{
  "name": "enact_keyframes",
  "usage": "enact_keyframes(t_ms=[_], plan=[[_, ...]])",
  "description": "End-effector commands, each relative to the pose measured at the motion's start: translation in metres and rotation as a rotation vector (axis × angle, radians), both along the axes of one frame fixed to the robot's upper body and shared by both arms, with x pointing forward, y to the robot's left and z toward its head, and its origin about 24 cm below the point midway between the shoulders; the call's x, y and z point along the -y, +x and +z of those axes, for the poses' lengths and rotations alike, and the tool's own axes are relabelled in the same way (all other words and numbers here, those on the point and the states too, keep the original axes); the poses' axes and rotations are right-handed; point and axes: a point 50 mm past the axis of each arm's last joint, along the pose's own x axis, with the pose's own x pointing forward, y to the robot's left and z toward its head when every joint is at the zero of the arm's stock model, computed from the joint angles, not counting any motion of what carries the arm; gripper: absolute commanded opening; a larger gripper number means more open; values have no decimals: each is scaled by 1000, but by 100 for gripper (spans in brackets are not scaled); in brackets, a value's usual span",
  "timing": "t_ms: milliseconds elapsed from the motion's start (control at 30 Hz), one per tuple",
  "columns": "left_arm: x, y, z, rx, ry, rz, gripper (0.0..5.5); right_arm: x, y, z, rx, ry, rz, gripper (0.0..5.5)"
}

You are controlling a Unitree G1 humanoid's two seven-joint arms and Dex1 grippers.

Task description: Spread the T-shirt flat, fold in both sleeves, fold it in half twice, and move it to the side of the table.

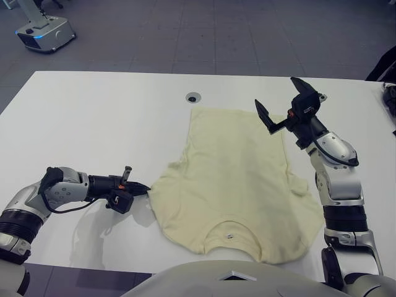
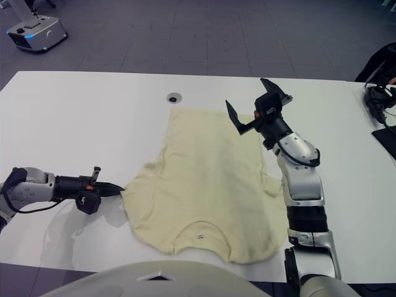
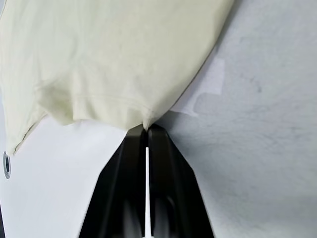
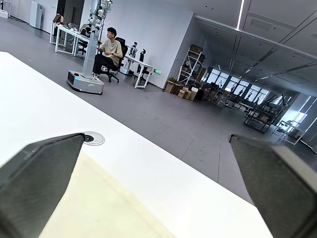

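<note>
T-shirt (image 1: 235, 179) on worktop (image 1: 93, 124), collar nearest robot, roughly spread, edges rumpled. Left tool (image 1: 141, 188) pinched on left sleeve (image 1: 162, 192); right tool (image 1: 281, 102) gaping wide above far hem. Judged: spreading stage; 2 sleeve folds, 2 halvings, move pending.

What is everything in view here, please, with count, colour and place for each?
T-shirt: one, pale yellow, spread on the middle of the table, collar nearest the robot.
Table: one, white, under the T-shirt.
Cable port: one, grey, set in the table just beyond the T-shirt's far edge.
Wheeled base: one, grey with a blue light, on the floor beyond the table's far left corner.
Dark items: count unclear, black, at the table's right edge.
Left tool: one, black, shut on the T-shirt's left edge.
Right tool: one, black, open, raised over the T-shirt's far right corner.
</note>
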Motion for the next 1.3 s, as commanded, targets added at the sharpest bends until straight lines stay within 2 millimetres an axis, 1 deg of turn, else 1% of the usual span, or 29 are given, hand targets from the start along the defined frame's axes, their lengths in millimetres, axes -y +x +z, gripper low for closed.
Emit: enact_keyframes(t_ms=[33, 233, 567, 700, 833, 967, 1300], plan=[[-2, -6, -8, -51, 53, -11, 2, -3, -3, -2, -10, -5, 9, 540], [2, -2, -1, -33, 28, -1, 2, -6, -3, -3, -12, -8, 13, 540], [10, 7, 28, -3, -19, 17, 2, -9, -3, -4, -9, -12, 10, 540], [13, 9, 35, 8, -21, 13, 2, -9, -3, -4, -8, -12, 9, 540], [30, 4, 47, -4, -85, -17, 2, -10, -3, -4, -6, -12, 11, 540], [41, 1, 46, 24, -29, -71, 2, -12, -3, -5, -6, -17, 13, 540], [57, 1, 47, 34, -7, -127, 2, -16, -5, -6, -3, -15, 15, 540]])
